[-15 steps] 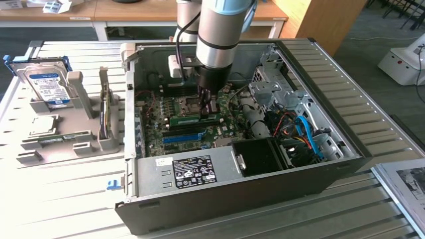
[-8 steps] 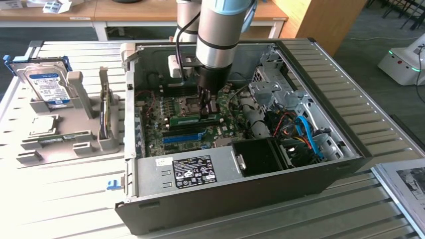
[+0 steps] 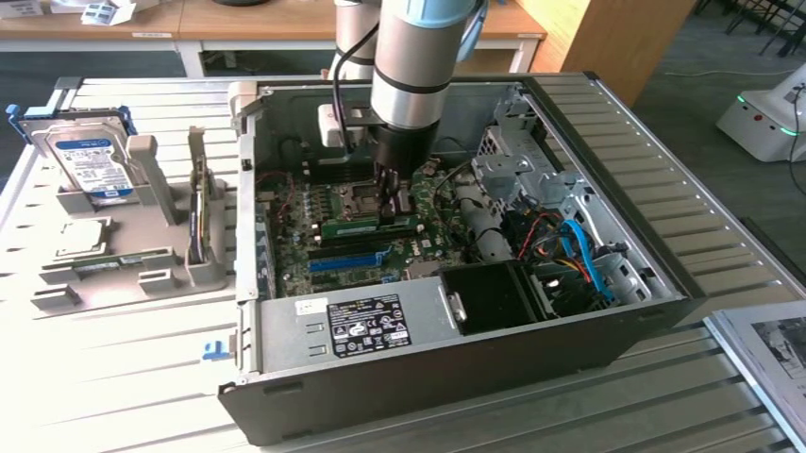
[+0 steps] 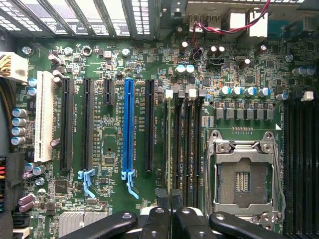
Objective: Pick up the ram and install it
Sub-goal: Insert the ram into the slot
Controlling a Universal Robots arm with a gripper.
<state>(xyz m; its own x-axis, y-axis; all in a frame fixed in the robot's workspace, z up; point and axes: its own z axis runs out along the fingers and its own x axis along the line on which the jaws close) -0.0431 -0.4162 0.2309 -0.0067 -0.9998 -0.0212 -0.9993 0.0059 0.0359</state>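
We see the gripper closed on the ram, held edge-down along the motherboard's memory slots, presumably so that it seats squarely.

exterior view high over the case; wrist view close above shared motherboard

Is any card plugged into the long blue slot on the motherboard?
No, the blue slot stands bare along its whole length, with no card in it.
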